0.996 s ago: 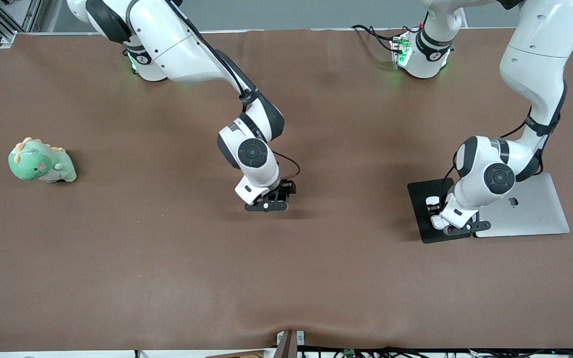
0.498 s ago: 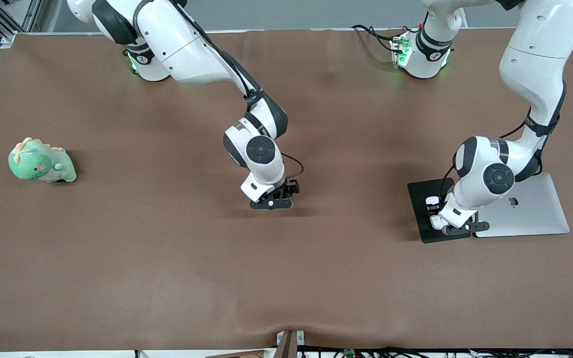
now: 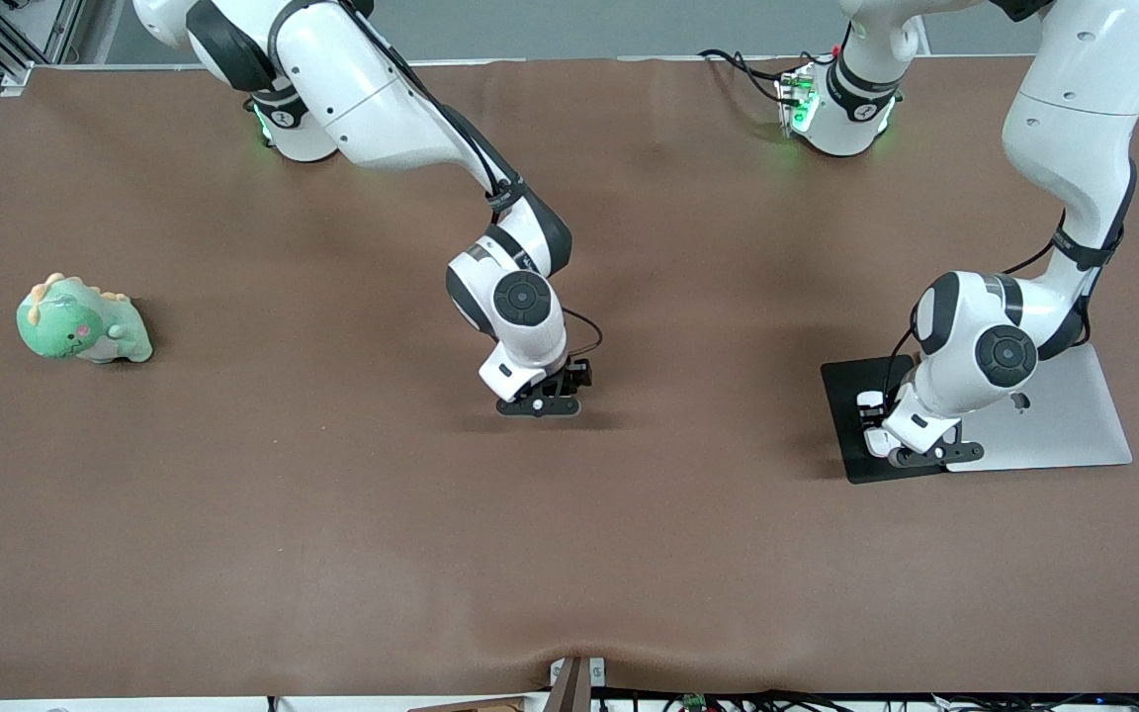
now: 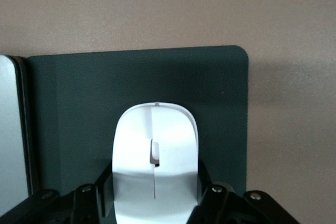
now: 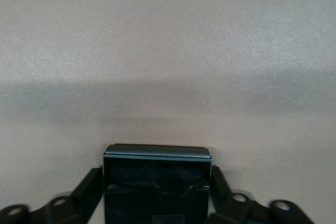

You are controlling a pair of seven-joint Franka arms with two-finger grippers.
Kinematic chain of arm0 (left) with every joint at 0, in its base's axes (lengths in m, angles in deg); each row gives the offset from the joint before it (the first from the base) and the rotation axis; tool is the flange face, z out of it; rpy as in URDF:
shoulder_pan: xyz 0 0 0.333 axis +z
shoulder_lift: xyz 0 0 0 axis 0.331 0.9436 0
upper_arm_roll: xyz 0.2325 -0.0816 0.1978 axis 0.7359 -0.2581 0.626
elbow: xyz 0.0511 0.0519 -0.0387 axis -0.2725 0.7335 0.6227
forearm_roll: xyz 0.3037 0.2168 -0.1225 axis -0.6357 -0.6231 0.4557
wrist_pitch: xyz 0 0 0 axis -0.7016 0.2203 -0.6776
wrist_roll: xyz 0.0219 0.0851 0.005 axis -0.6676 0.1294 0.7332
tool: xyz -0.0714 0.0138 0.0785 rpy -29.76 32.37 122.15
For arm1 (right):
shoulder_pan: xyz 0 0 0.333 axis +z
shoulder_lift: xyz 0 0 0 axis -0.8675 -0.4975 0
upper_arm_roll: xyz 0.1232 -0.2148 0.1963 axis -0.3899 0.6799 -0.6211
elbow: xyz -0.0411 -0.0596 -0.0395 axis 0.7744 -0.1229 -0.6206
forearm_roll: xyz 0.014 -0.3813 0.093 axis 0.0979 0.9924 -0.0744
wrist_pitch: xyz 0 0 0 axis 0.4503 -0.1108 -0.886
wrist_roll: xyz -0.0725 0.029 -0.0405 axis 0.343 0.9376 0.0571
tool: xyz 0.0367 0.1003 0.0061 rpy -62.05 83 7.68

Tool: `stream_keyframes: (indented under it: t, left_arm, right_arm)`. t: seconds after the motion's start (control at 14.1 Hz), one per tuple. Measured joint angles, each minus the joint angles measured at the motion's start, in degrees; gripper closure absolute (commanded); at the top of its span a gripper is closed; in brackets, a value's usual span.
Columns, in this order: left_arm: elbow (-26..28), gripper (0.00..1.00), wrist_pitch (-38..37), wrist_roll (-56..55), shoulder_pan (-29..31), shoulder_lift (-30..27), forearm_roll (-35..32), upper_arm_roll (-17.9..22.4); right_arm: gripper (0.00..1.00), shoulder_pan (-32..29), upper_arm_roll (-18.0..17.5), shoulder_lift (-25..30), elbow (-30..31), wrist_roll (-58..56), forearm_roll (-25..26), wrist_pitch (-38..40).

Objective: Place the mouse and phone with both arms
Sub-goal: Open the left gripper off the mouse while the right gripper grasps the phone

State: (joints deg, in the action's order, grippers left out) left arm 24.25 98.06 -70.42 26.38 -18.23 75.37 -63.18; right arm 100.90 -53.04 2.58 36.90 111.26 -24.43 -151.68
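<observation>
In the left wrist view the white mouse (image 4: 156,150) sits between my left gripper's (image 4: 155,187) fingers (image 4: 105,184), which are shut on its sides. It is low over the flat black pad (image 4: 79,108); I cannot tell whether it touches. In the front view the left gripper (image 3: 923,453) is over that pad (image 3: 841,415). In the right wrist view my right gripper (image 5: 156,192) is closing on the black phone (image 5: 156,179), low over bare brown table. In the front view the right gripper (image 3: 538,403) is near the table's middle, and the hands hide both objects.
A closed silver laptop (image 3: 1064,415) lies beside the black pad, toward the left arm's end; its edge shows in the left wrist view (image 4: 10,129). A green dinosaur toy (image 3: 82,321) sits toward the right arm's end. The brown mat (image 3: 332,514) covers the table.
The open right gripper moved slightly toward the left arm's end, then stayed. The left gripper with the mouse shifted a little toward the laptop over the pad.
</observation>
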Motion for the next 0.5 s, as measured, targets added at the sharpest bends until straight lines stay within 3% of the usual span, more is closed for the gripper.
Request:
stream_keyframes:
  t: [0.07,0.5]
  left_arm:
    - [0.0,0.00,0.0,0.0,0.0,0.1,0.0,0.0]
    - [-0.2,0.00,0.5,0.0,0.0,0.6,0.0,-0.3]
  right_arm:
    - [1.00,0.0,0.0,0.0,-0.1,0.8,0.0,0.0]
    - [1.00,-0.9,1.1,0.9,-1.1,2.6,0.0,-0.1]
